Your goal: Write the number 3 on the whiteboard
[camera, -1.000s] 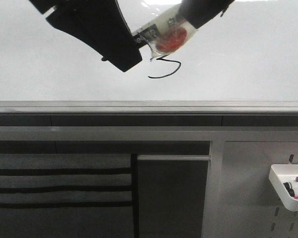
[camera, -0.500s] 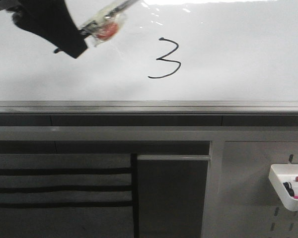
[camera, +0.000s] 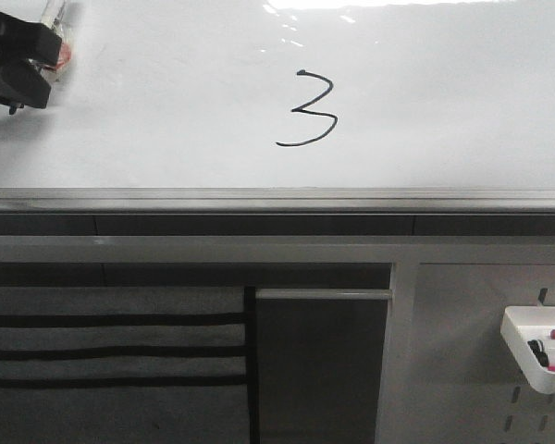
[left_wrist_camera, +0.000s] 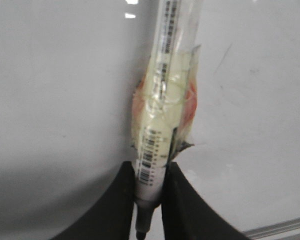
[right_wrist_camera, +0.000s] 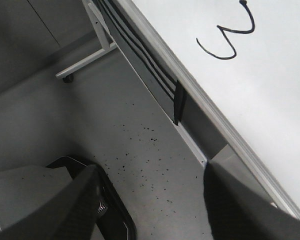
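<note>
The 3 (camera: 307, 109) is on the board (camera: 444, 102), a thin black digit standing clear in the middle of the white surface, top hook, middle notch and that long tail sweeping out to the left. From the right wrist camera the same digit (right_wrist_camera: 227, 37) shows at an angle, complete, just above the grey rail (right_wrist_camera: 210, 107). So the writing looks done; nothing more seems owed to the figure itself.

Over at the far left edge of the front view, the left gripper (camera: 18, 69) sits well apart from the digit, up against the board's left side. Its fingers are pinched narrow on the marker (left_wrist_camera: 165, 115), a taped barrel with a barcode label, the dark end poking out between them near the wrist.

The right gripper (right_wrist_camera: 150, 200) hangs out over the floor with its fingers spread wide, holding nothing.

What's left, by my reckoning: park the marker, maybe in the tray (camera: 527, 347) at lower right.
</note>
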Tool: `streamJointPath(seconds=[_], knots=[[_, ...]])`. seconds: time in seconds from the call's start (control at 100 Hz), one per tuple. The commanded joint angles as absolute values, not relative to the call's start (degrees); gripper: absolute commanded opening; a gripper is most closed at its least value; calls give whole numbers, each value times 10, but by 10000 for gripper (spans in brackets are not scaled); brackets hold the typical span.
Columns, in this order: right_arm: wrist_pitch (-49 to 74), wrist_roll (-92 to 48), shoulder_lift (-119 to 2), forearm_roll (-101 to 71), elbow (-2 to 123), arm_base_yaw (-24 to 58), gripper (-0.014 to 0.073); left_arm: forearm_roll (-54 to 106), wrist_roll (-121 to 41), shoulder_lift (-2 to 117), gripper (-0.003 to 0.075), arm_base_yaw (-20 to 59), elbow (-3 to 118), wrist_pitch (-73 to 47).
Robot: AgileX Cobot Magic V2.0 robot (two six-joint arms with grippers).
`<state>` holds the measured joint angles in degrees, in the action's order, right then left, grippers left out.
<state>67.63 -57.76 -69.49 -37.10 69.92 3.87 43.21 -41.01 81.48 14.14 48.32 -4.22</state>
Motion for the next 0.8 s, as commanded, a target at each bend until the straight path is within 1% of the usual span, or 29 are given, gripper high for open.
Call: streamJointPath(seconds=[0.0, 0.26, 0.35, 0.42, 0.47, 0.59, 0.66, 0.71, 0.79], knots=[[668, -578, -680, -397, 717, 34, 404, 468, -403, 807, -18, 142, 497, -6], [668, -578, -680, -397, 717, 34, 404, 484, -403, 809, -17, 142, 497, -7], [668, -578, -680, -397, 717, 34, 404, 484, -403, 809, 4, 142, 497, -8], [669, -578, -680, -397, 717, 34, 404, 484, -403, 810, 58, 142, 497, -8], [671, -569, -680, -397, 717, 34, 404, 483, -403, 810, 112, 142, 497, -8], [669, -527, -680, -390, 720, 34, 404, 475, -407, 810, 288, 142, 498, -8], [671, -468, -678, -359, 733, 34, 404, 433, -408, 807, 363, 141, 498, -9], [677, -420, -675, -330, 743, 34, 404, 402, -408, 799, 383, 141, 498, -12], [678, -326, -664, -277, 752, 34, 403, 367, -408, 772, 384, 140, 498, -33]])
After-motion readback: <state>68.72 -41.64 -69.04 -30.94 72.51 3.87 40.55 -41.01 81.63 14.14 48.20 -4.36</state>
